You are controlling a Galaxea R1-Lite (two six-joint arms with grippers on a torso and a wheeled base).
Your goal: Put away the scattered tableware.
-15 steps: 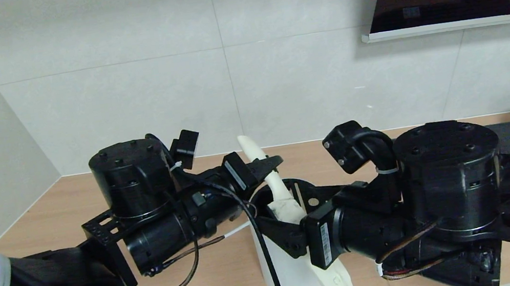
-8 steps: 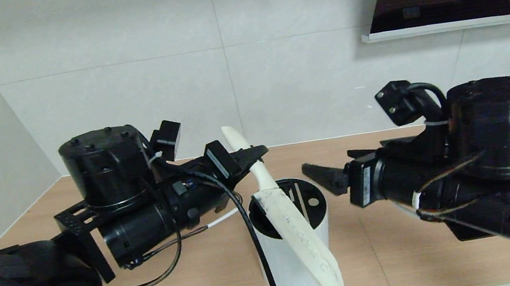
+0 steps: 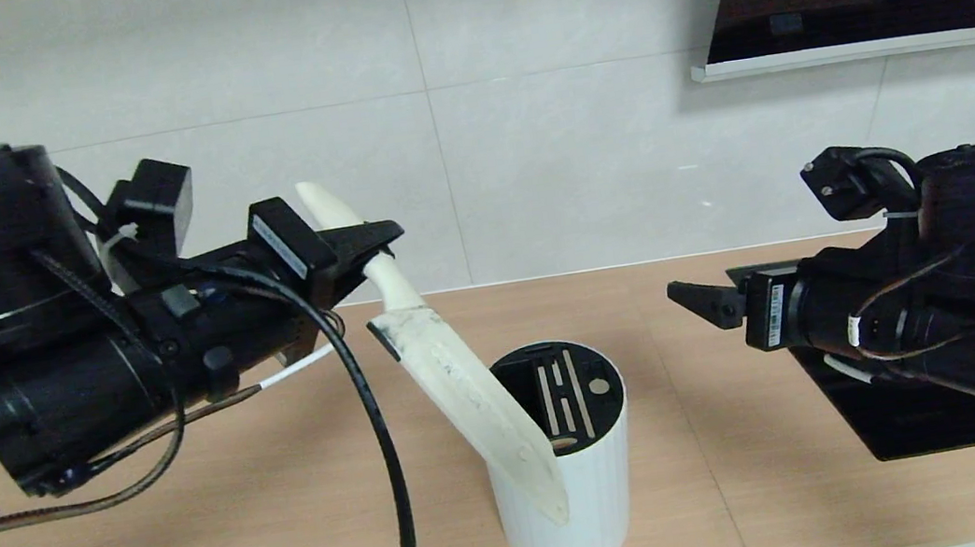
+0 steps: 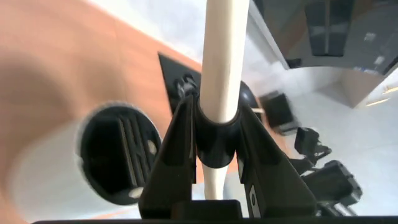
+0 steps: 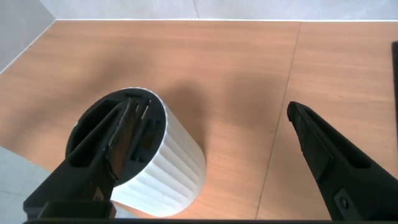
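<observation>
Your left gripper (image 3: pixel 371 244) is clamped on the handle of the white knife (image 3: pixel 456 391), up and to the left of the holder (image 3: pixel 564 499). The blade slants down, and its tip crosses in front of the holder's near wall, not in any slot (image 3: pixel 546 390). Your right gripper (image 3: pixel 705 294) hangs to the right of the holder, jaws spread wide and holding nothing. You're lifting the knife up and away from the holder, I'd say. Next, stand the blade upright, line its tip over a long slot and lower it straight.
</observation>
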